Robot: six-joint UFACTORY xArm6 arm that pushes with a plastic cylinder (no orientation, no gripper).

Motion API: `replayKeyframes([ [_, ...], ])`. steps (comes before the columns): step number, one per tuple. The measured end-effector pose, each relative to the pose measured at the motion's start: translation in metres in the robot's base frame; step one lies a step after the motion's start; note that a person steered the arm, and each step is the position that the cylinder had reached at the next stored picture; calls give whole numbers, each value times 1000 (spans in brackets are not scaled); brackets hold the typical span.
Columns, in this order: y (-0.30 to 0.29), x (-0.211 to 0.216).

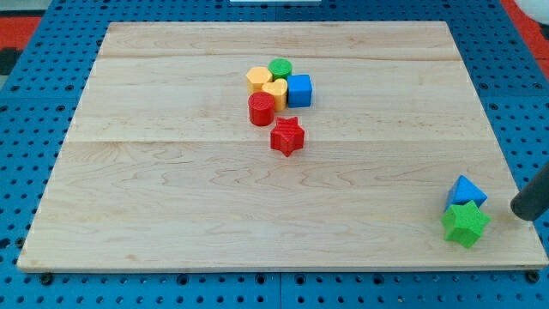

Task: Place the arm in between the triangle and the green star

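Note:
A blue triangle (pixel 467 190) lies near the board's lower right corner. A green star (pixel 466 224) sits just below it, touching it. My tip (pixel 518 211) enters from the view's right edge and rests to the right of both blocks, level with the seam between them and a short gap away from them.
A cluster sits at the upper middle of the wooden board (pixel 171 172): a green cylinder (pixel 280 69), a yellow hexagon (pixel 259 80), a yellow heart (pixel 274 92), a blue cube (pixel 299 89) and a red cylinder (pixel 262 109). A red star (pixel 287 136) lies just below them.

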State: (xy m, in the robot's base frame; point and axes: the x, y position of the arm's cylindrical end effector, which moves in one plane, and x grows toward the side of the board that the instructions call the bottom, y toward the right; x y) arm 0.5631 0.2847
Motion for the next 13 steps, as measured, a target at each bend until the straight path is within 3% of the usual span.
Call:
replayKeyframes([
  [1,-13,40],
  [3,-45,55],
  [8,-204,-65],
  [9,-218,-36],
  [10,-218,24],
  [11,-200,55],
  [12,-122,39],
  [13,-27,-24],
])
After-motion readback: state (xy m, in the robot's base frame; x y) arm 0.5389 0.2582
